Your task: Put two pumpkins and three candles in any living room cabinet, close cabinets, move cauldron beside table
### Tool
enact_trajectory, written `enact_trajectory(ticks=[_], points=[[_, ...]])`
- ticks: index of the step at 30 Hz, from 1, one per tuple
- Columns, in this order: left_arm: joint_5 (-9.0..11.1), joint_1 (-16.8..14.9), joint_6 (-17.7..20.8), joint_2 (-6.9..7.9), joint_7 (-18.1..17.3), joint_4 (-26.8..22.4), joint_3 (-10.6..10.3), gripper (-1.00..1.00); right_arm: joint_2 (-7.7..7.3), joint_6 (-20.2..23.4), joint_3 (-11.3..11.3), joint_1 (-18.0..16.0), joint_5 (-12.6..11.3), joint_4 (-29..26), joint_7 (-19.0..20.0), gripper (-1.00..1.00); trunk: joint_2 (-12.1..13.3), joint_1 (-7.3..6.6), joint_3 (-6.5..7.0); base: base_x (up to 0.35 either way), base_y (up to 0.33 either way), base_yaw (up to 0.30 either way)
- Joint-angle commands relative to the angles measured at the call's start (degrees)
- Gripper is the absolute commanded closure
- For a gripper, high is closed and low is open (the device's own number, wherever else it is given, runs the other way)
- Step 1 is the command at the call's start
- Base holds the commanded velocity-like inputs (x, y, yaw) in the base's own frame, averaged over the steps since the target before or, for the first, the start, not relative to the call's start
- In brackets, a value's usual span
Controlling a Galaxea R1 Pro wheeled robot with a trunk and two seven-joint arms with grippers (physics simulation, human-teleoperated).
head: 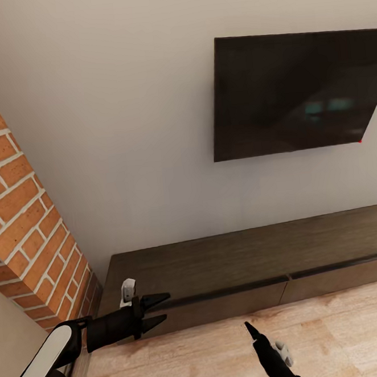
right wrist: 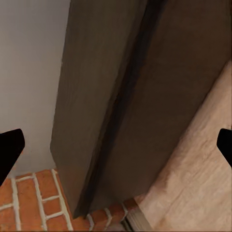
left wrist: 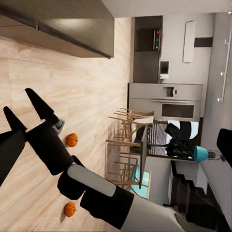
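I see an off-white wall ahead with a black TV mounted on it, and the brick fireplace stands at my left. Below the TV runs the long dark cabinet, its drawers shut. My left end effector hovers open and empty by the cabinet's left end; my right end effector hangs over the wood floor, also spread and empty. Two pumpkins sit on the floor.
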Motion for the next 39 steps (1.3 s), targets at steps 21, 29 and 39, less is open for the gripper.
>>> enact_trajectory(ticks=[21, 29, 39], points=[[0.73, -0.04, 0.01, -0.04, 0.05, -0.14, -0.07, -1.00, 0.30, -2.18, -3.04, -0.04, -3.28, 0.29, 15.17, -1.00, -6.85, 3.73, -3.11, 0.000, 0.000, 0.000], [0.72, -0.04, 0.01, -0.04, 0.02, -0.14, -0.07, -1.00, 0.24, -2.85, -2.99, -0.04, -3.23, 0.51, 16.93, -1.00, -10.06, 5.49, -4.54, 0.000, 0.000, 0.000], [0.75, -0.04, 0.01, -0.09, 0.02, -0.20, -0.10, -1.00, -0.16, 2.23, -3.04, -0.04, -3.35, 1.24, 27.34, -1.00, -14.07, 7.69, -6.34, 0.000, 0.000, 0.000]])
